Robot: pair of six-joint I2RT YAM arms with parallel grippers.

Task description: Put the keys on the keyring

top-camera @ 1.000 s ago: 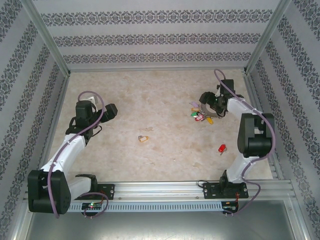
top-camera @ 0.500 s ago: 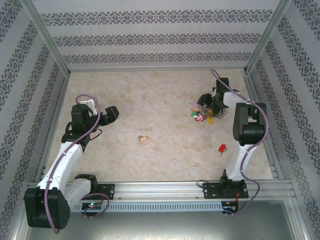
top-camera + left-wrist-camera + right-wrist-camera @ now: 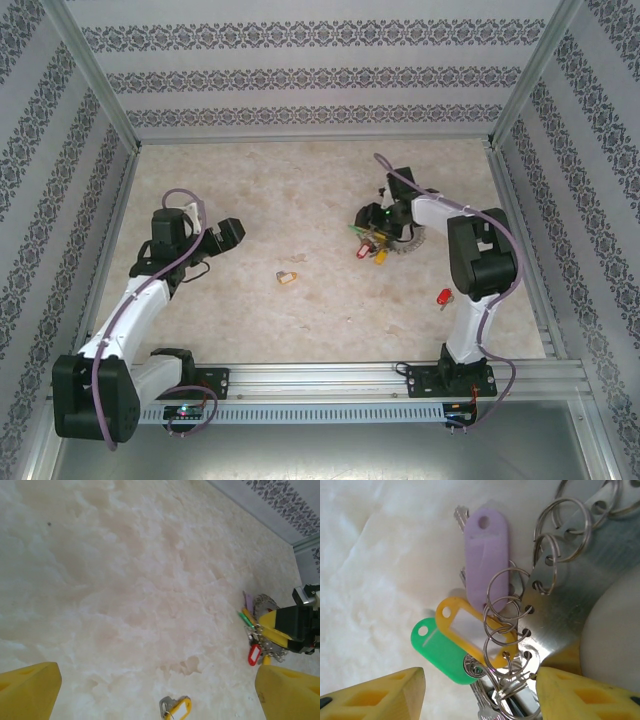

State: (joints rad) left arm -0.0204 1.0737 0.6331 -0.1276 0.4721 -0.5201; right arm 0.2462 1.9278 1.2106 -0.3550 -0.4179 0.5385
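The keyring (image 3: 401, 245) lies right of the table's middle, a silver hoop (image 3: 570, 580) fringed with small split rings. Purple (image 3: 486, 555), yellow (image 3: 470, 625) and green (image 3: 442, 650) tagged keys hang from it. My right gripper (image 3: 378, 228) is down over its rim. Its jaws (image 3: 480, 680) stand apart on either side of the tags, the left finger clear of them. A loose yellow-tagged key (image 3: 287, 277) (image 3: 175, 709) lies mid-table. A red-tagged key (image 3: 444, 297) lies near the right arm's base. My left gripper (image 3: 228, 235) (image 3: 157, 680) hovers wide open, left of the yellow-tagged key.
Patterned walls and metal rails (image 3: 110, 130) close in the table on three sides. The left wrist view takes in the keyring (image 3: 265, 602) and the right gripper (image 3: 295, 625) at its right edge, with bare marbled tabletop (image 3: 125, 580) ahead.
My right gripper has swung left toward the table's middle, and the keyring cluster has shifted left with it. The jaws have narrowed slightly. The left gripper has edged right.
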